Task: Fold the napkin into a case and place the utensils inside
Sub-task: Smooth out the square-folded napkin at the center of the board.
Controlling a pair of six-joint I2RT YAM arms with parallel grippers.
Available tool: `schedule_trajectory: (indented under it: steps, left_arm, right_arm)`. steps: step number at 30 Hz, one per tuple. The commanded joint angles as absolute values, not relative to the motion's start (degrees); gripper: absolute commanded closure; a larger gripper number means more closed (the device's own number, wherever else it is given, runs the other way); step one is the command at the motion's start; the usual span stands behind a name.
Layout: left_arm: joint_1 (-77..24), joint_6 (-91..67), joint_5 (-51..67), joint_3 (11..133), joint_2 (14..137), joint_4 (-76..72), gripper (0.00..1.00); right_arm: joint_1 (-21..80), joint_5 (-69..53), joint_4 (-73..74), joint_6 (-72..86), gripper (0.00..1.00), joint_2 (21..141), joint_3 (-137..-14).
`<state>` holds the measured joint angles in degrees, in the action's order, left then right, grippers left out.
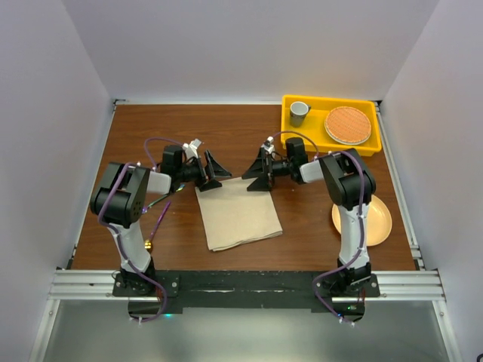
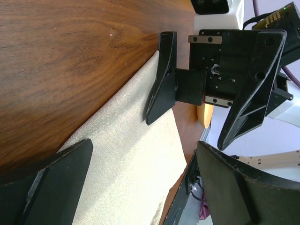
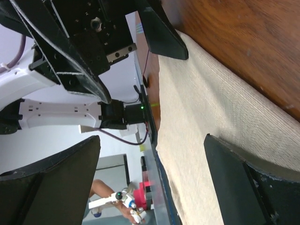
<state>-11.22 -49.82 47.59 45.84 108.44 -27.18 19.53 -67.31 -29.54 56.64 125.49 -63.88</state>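
The beige napkin (image 1: 238, 215) lies flat on the wooden table, a rough square slightly skewed. My left gripper (image 1: 212, 173) hovers open at its far left corner, and my right gripper (image 1: 257, 173) hovers open at its far right corner, the two facing each other. In the left wrist view the napkin (image 2: 126, 159) runs beneath my open left gripper (image 2: 145, 187), with the right gripper (image 2: 183, 135) opposite. The right wrist view has the napkin (image 3: 211, 108) below the open right gripper (image 3: 150, 183). A slim purple utensil with a gold end (image 1: 159, 222) lies beside the left arm. No case is formed.
A yellow tray (image 1: 364, 105) at the back right holds a grey cup (image 1: 299, 113) and a round woven mat (image 1: 348, 124). A peach plate (image 1: 379, 222) sits right of the right arm. Purple cables loop around both arms. White walls enclose the table.
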Motion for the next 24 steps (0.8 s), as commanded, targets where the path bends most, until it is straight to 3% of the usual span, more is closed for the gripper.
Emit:
schedule_trajectory:
  steps: [1,8,13,20,24]
  left_arm:
    - [-9.49,-46.05,42.01,44.12,111.00,-21.18,0.00]
    - [-9.49,-46.32,42.89,44.38,110.74,-22.50,0.00]
    - [-9.67,-46.93,42.63,44.56,110.48,-23.29,0.00]
    - [-9.67,-46.50,42.80,44.65,110.22,-23.38,0.00]
    - [-9.67,-46.32,42.63,44.12,110.13,-23.38,0.00]
  right_arm:
    - [16.79,-67.23,-19.00,46.94,0.02,126.30,-62.75]
    - [18.27,-68.91,-22.58,55.26,0.02,116.65,-63.28]
    - [21.97,-68.73,-22.05,58.26,0.02,106.44,-56.70]
    - [25.84,-67.24,-31.99,62.84,0.02,108.80,-48.35]
    - [25.84,-68.20,-27.10,56.80,0.02,111.44,-47.90]
